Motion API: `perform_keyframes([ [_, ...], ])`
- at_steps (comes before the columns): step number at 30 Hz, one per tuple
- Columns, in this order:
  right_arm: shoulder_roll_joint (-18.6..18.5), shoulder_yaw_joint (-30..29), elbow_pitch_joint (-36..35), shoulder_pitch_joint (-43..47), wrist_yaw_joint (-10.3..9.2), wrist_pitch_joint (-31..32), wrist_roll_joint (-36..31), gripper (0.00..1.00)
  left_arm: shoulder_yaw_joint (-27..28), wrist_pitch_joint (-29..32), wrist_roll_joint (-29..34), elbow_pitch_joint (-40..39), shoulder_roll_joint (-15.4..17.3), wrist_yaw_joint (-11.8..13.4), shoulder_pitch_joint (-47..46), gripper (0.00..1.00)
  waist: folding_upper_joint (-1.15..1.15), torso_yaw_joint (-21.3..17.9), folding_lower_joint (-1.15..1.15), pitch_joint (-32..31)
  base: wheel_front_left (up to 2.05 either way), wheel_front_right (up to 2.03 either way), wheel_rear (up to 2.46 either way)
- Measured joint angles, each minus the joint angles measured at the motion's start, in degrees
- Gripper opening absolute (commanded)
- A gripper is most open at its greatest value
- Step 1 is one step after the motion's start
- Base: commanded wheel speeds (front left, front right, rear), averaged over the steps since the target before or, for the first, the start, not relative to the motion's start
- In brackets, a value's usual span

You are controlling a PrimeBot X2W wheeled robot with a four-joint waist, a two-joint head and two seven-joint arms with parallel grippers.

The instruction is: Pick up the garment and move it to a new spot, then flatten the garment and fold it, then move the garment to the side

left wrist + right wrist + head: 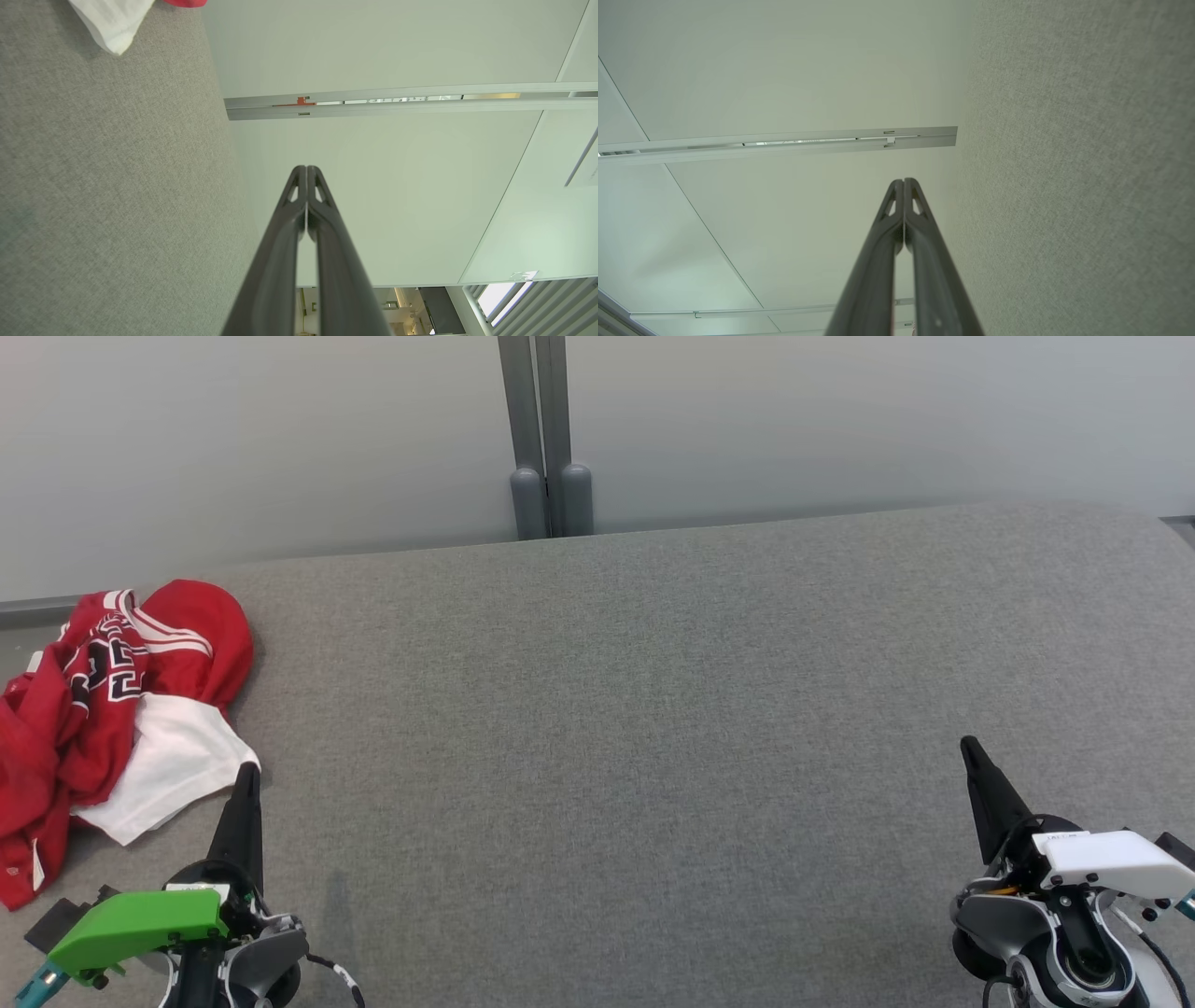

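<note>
The crumpled red-and-white jersey garment point(93, 709) is heaped at the frame's left edge on the grey fabric-covered table point(653, 756). The left gripper point(248, 775) and right gripper point(971, 751) are clenched empty at the lower corners, seemingly parked before pickup.

You find no text you can read for sure: the crumpled red garment point(56, 728) at the left edge of the table point(653, 709) bears black block characters edged in white, yet its folds cut them up so that you cannot tell which letters or numbers they are.
</note>
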Motion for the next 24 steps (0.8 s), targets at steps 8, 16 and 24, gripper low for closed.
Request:
perform_keyframes([
  [8,0.0,0.0,0.0,0.0,0.01,0.0,0.0,0.0,0.0,0.0,0.0,0.0,0.0,0.0,0.0,0.0,0.0,0.0,0.0,0.0,0.0,0.0,0.0],
  [16,0.0,0.0,0.0,0.0,0.01,0.0,0.0,0.0,0.0,0.0,0.0,0.0,0.0,0.0,0.0,0.0,0.0,0.0,0.0,0.0,0.0,0.0,0.0],
  [24,0.0,0.0,0.0,0.0,0.01,0.0,0.0,0.0,0.0,0.0,0.0,0.0,0.0,0.0,0.0,0.0,0.0,0.0,0.0,0.0,0.0,0.0,0.0],
])
